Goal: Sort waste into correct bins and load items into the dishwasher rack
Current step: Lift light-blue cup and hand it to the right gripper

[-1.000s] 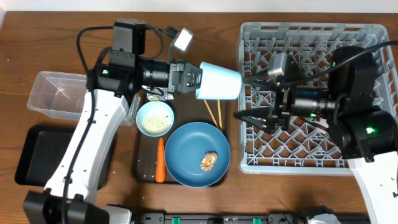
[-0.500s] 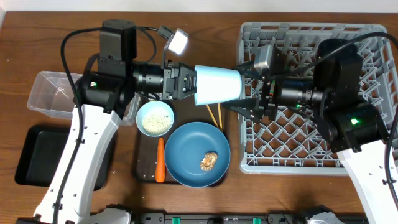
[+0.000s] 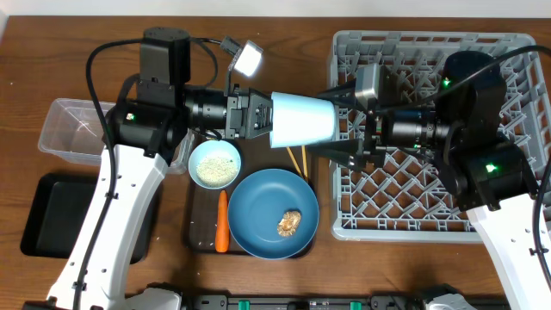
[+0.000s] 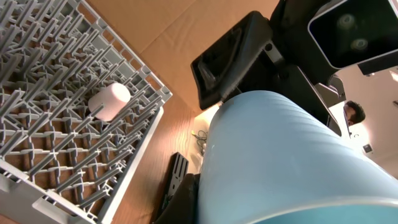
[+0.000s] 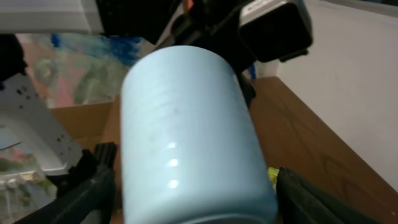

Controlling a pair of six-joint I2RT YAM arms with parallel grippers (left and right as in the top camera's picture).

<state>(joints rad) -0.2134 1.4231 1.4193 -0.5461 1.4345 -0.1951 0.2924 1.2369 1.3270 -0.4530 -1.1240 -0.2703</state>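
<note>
The left end effector (image 3: 265, 117) is clamped on the wide end of a light blue cup (image 3: 301, 119), holding it sideways in the air just left of the grey rack (image 3: 413, 202). The right end effector (image 3: 320, 121) is spread wide at the rack's left edge, with one finger on either side of the cup's narrow end.

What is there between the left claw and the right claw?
The light blue cup: the left claw holds its wide end, and the open right claw straddles its other end, seen in the overhead view.
</note>
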